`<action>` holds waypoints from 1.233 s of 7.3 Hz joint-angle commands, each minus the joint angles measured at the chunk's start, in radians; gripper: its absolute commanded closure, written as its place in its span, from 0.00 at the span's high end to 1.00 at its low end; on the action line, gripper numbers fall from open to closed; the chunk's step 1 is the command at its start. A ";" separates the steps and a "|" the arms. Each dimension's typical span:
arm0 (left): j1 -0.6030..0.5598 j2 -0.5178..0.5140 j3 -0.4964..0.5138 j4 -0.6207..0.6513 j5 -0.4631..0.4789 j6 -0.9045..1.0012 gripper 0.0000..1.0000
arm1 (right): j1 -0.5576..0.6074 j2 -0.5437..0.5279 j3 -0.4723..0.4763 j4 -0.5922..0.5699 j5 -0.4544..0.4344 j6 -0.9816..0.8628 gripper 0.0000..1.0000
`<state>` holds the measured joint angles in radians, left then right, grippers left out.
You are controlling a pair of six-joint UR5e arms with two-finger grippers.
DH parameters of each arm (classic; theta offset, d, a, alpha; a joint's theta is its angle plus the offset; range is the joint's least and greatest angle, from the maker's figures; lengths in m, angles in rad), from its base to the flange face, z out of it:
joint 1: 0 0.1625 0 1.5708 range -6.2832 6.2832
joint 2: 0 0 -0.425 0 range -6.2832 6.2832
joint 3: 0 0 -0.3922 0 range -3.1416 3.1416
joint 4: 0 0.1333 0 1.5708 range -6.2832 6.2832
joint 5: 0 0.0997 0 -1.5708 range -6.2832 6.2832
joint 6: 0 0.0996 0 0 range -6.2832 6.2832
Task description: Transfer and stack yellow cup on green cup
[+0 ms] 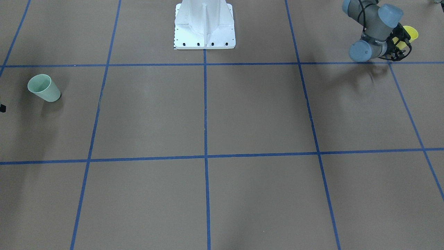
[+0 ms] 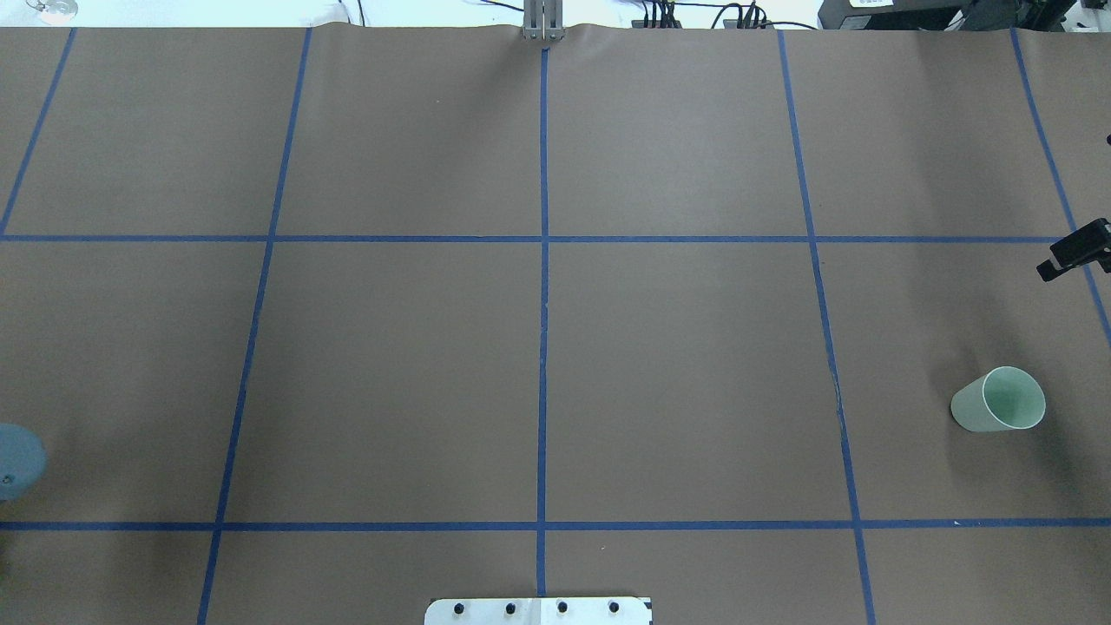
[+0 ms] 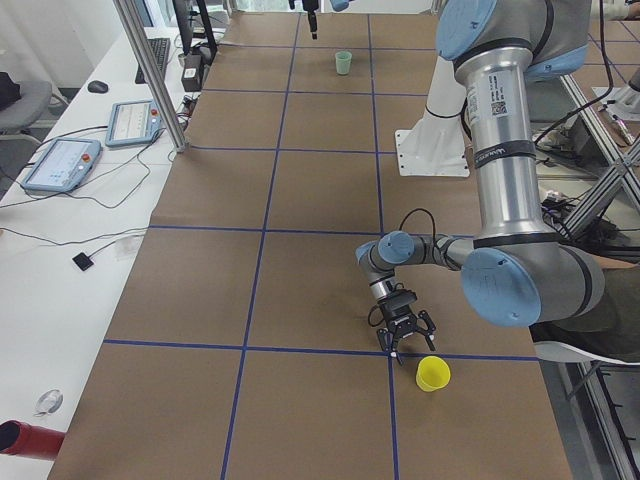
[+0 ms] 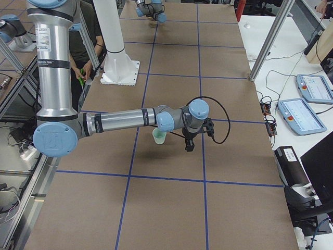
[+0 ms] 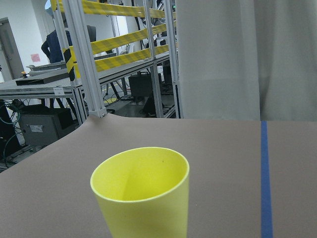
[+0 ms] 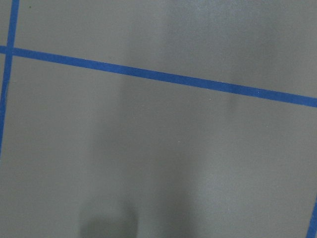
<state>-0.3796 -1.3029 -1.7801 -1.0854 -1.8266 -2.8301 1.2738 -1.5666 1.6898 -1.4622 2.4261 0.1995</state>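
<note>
The yellow cup stands upright at the table's end on my left side, also seen in the exterior left view and filling the left wrist view. My left gripper is low by the table right beside it, with its fingers spread open and empty. The green cup stands upright at the far right end. My right gripper hangs just beyond it at the view's edge, apart from the cup. It is open.
The brown table is marked with a blue tape grid. The white robot base stands at the middle of the near edge. Operator pendants and cables lie on the white bench alongside. A person stands behind the base.
</note>
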 commanded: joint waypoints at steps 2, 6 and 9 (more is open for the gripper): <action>0.018 0.001 0.050 -0.001 -0.010 -0.029 0.99 | 0.001 -0.001 -0.001 0.000 0.001 -0.002 1.00; 0.019 0.033 0.064 -0.014 -0.003 -0.031 0.99 | 0.001 -0.001 0.005 0.000 0.005 0.000 1.00; 0.034 0.034 0.080 -0.025 -0.011 -0.072 0.99 | -0.001 0.004 0.005 0.000 0.005 0.000 1.00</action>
<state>-0.3528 -1.2700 -1.7038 -1.1076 -1.8352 -2.8875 1.2735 -1.5644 1.6949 -1.4619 2.4312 0.1993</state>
